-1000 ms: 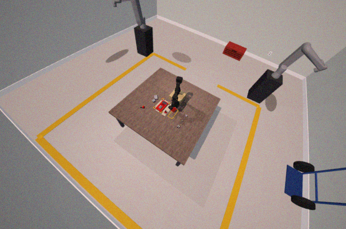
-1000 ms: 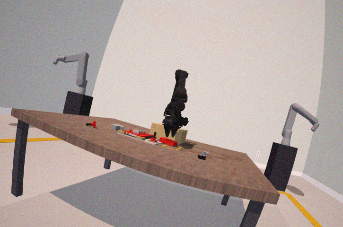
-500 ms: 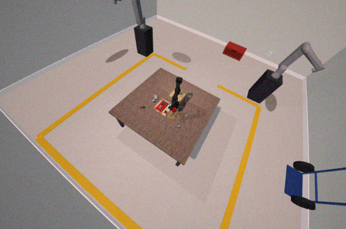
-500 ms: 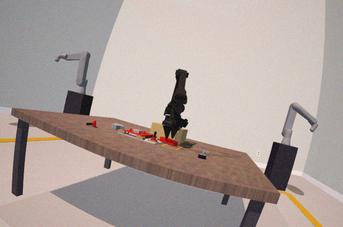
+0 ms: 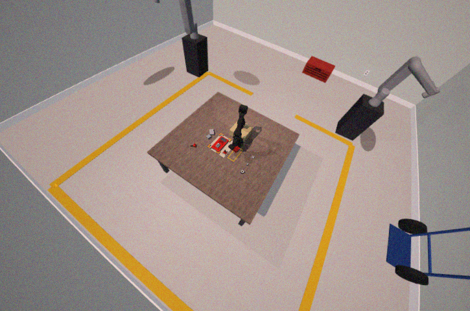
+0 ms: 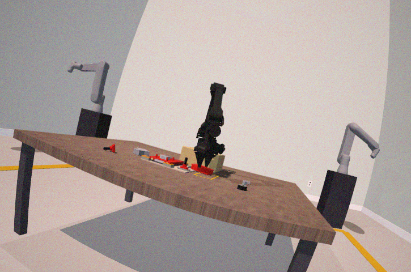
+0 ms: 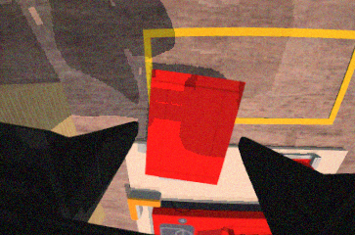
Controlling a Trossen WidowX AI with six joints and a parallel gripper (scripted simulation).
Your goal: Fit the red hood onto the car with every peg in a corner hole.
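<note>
The red hood [image 5: 236, 148] [image 6: 202, 169] [image 7: 167, 147] lies roof up beside the jig board, turned a little against the yellow outline. In the wrist view it overlaps the outline's corner and the cream board's edge. My gripper [image 6: 203, 165] [image 7: 189, 134] is open, with its fingertips low over the hood; in the wrist view one finger shows on each side, the gaps about equal. Whether the tips reach below the roof is unclear. The red chassis [image 5: 216, 148] [image 6: 173, 161] [image 7: 209, 215] sits in the jig with the grey engine block [image 6: 164, 157] on it. Pegs are too small to make out clearly.
The cream jig board [image 7: 239, 181] has orange corner brackets [image 7: 146, 202]. A yellow outline [image 7: 253, 33] is marked on the table. Tan blocks [image 6: 187, 153] [image 7: 19, 103] stand behind the gripper. A red part with a black post [image 6: 185, 166] stands near the hood. Grey blocks [image 6: 140, 151] lie beyond the jig.
</note>
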